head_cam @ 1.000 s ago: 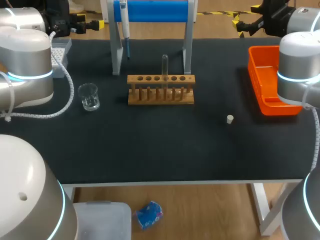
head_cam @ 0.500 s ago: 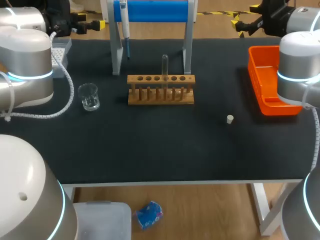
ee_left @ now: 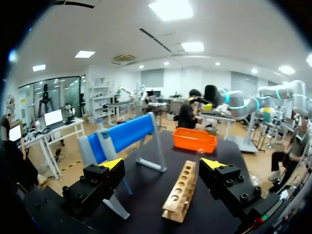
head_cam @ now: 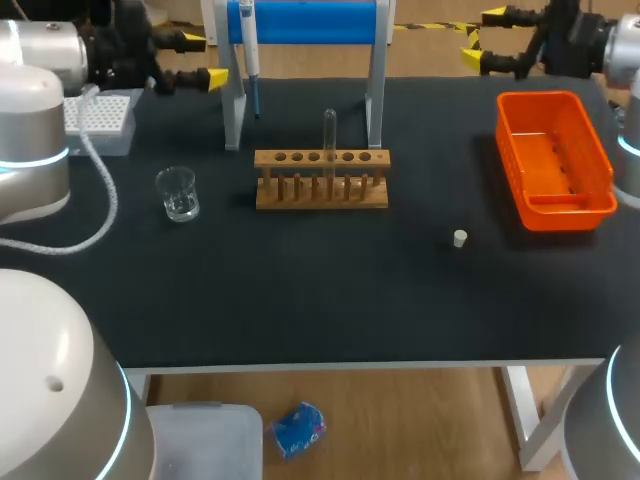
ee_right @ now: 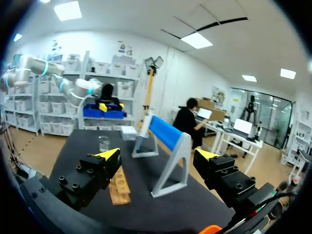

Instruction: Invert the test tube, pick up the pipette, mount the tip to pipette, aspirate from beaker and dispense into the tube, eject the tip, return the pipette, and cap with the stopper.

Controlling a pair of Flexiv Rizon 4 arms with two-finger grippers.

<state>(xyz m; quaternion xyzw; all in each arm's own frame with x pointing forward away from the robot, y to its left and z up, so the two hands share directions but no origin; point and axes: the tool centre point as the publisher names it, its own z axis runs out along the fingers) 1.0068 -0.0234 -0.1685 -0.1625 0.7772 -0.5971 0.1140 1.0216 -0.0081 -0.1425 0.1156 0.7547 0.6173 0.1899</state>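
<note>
Right now both tools are sitting open and empty: L tool (head_cam: 203,60) is hovering near the stand's left leg at the table's (head_cam: 300,300) far edge, and R tool (head_cam: 487,38) is hanging past the far right corner, behind the bin (head_cam: 570,215). Tube (head_cam: 329,133) is standing upright in a middle hole of the rack (head_cam: 320,190), just in front of the stand (head_cam: 300,20), w/ the pipette (head_cam: 251,50) hanging on the stand's left side. Can't tell which end of the tube is up, but by my reading step 1 (invert) isn't started yet. Doing it well means coming down from above w/ the tool straddling the tube's upper part, steering clear of the stand's legs and bar behind it, closing gently since thin glass is prob. slick and breakable, lifting straight up till the tube is clearing its hole, and only then rotating. Tilting early is risking levering the rack over. Beaker (head_cam: 177,193) and stopper (head_cam: 459,238) are sitting well apart from the rack, so not in the way.
</note>
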